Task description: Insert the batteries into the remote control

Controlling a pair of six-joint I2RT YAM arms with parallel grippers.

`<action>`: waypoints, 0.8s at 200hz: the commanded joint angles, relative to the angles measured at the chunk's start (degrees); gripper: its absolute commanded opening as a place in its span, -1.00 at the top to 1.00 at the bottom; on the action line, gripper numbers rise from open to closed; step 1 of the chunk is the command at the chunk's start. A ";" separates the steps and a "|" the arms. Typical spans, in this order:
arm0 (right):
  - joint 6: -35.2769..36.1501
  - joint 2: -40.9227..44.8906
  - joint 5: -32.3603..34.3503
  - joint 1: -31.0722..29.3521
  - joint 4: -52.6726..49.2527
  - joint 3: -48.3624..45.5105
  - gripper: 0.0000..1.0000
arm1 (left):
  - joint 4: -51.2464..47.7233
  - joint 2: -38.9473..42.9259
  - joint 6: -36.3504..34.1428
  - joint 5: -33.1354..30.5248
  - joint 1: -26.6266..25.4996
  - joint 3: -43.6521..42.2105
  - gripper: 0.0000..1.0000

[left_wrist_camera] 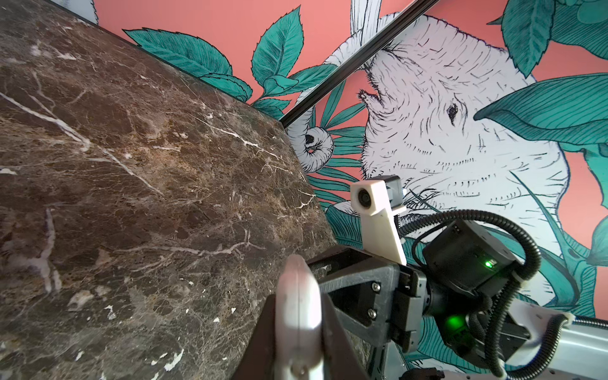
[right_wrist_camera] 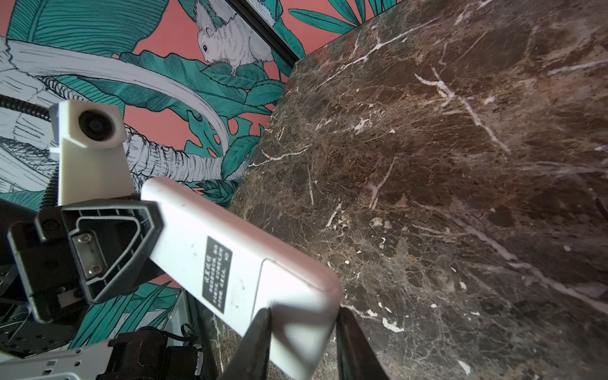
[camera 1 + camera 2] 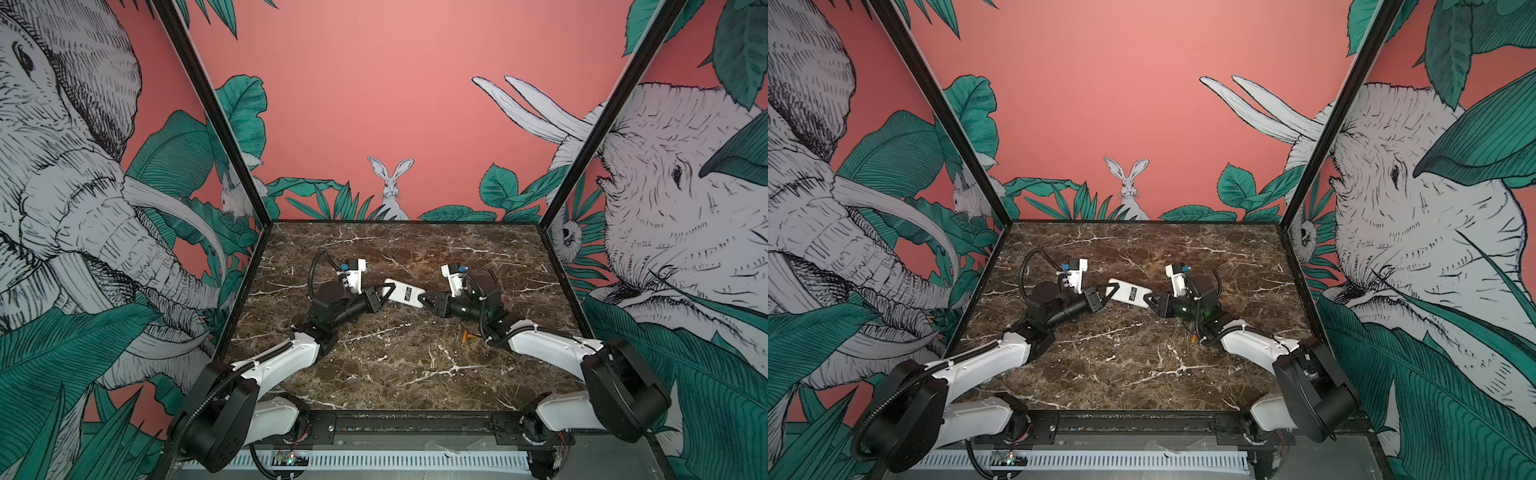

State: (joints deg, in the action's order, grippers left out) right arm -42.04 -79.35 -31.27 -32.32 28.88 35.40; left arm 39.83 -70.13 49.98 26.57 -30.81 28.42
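We clamp the remote by one end in the left gripper, its long axis pointing into the right gripper, whose jaws straddle the other end, grip unclear.

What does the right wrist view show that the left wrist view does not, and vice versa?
Only the right wrist view: the dark label on the remote control, and the left wrist camera. Only the left wrist view: the remote control edge-on, and the right wrist camera. Both: the remote control, the left pincer shut on it, the right pincer at its other end, the marble table.
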 commanded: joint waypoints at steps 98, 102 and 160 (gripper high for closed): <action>0.79 1.09 -2.84 -0.65 4.65 -0.59 -0.11 | 5.17 -0.20 2.13 5.13 -0.47 0.27 1.00; 0.78 1.10 -2.91 -0.64 4.73 -0.59 -0.11 | 5.17 -0.19 2.19 5.31 -0.54 0.35 1.00; 0.60 1.59 -3.36 -0.65 5.99 -0.85 0.27 | 5.69 0.25 2.65 5.85 -0.46 0.38 1.00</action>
State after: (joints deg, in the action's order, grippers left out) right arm -42.37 -79.07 -33.63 -32.27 31.09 34.76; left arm 42.17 -71.22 51.44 29.39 -30.52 28.38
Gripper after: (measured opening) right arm 0.404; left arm 0.195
